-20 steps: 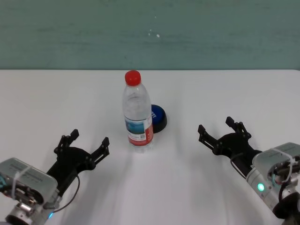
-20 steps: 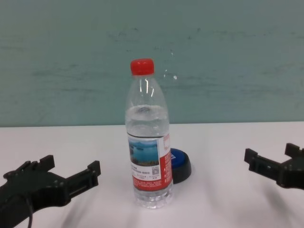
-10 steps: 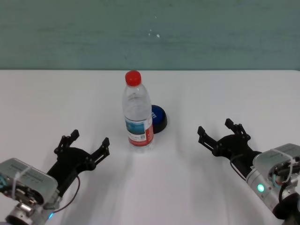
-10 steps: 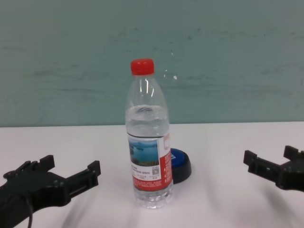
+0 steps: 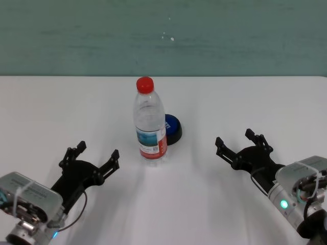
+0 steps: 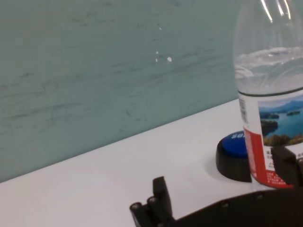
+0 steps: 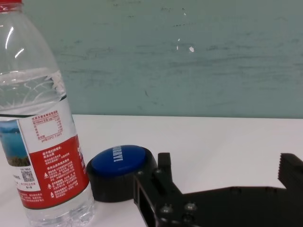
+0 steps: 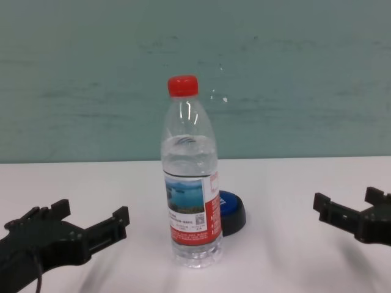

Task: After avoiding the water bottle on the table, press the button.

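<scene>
Button half hidden behind the bottle, mid-table.

The button (image 5: 172, 128) sits toward the table's (image 5: 214, 204) far edge, its left part masked by the upright water bottle (image 5: 150, 122) just in front. The left gripper (image 5: 96, 157) and right gripper (image 5: 236, 143), jaws spread and empty, flank them nearer the front edge, well apart.

The water bottle (image 6: 270, 109) stands upright, partly hiding the button (image 6: 233, 155) behind it.
</scene>
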Robot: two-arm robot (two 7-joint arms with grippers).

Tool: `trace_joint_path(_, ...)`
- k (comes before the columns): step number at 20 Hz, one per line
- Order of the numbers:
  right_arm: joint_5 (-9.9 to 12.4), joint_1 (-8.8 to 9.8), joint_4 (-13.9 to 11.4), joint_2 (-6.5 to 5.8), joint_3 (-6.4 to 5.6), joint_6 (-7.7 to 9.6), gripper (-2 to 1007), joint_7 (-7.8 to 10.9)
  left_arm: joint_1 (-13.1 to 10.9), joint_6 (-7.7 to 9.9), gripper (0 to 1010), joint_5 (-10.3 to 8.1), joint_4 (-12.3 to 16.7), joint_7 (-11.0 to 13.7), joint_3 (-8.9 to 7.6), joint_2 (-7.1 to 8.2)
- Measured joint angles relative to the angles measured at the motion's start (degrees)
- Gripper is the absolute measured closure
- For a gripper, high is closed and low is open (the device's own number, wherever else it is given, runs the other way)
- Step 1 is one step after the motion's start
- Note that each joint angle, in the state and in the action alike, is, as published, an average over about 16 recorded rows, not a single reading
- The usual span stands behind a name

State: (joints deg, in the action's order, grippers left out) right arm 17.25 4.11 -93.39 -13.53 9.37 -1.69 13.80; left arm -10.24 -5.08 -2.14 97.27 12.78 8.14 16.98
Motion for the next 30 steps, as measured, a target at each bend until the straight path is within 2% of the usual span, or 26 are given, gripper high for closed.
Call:
trace_joint_path(14, 0.1, 0.05, 0.1, -0.11, 0.09, -0.22, 1, 0.14, 0.0, 0.00, 10, 0.00, 0.0, 0.0, 0.00, 0.00)
trace_joint_path(30, 0.3, 0.73, 0.8, -0.89, 0.32, -0.85, 1, 0.19, 0.0, 0.00, 10, 0.00, 0.0, 0.0, 0.00, 0.00)
